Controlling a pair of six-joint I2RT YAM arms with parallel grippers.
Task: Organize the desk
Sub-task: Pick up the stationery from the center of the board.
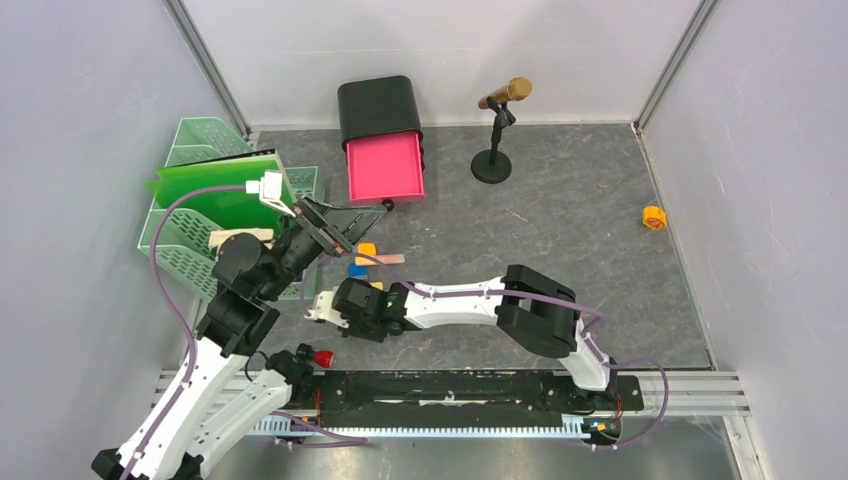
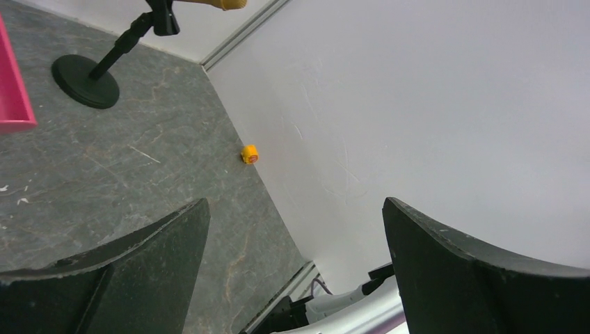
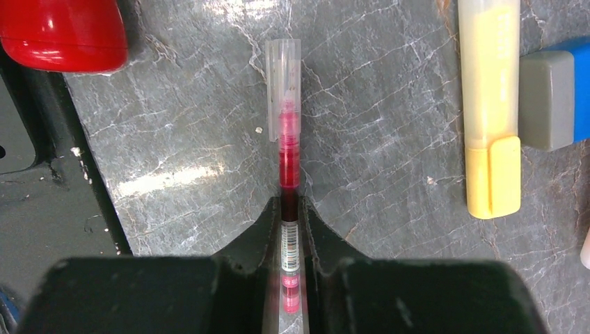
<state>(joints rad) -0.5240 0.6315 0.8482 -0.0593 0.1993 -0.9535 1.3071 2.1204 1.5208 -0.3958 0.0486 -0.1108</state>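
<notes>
Right end effector (image 3: 290,205): fingers clenched on the barrel of a red pen (image 3: 289,149), which lies flat on the table (image 1: 580,220). The pen's clear cap points away from the wrist. Just right of the pen, and apart from it, lies a yellow highlighter (image 3: 491,104), with a blue-and-grey block (image 3: 553,97) touching its far side.

Left end effector (image 2: 293,204): fingers spread wide with nothing between them, raised above the table and aimed toward the right wall.

The table is a dark grey, marbled surface with pale veins, filling the floor of the enclosure ahead of both arm bases. At its back edge stands a black drawer box (image 1: 378,105) with its pink drawer (image 1: 385,168) pulled out, and beside that a microphone stand (image 1: 492,165). A mint-green tiered tray (image 1: 185,250) at the left holds a green board (image 1: 215,192). A small orange object (image 1: 654,217) sits near the right wall. Plain pale grey walls enclose three sides.
</notes>
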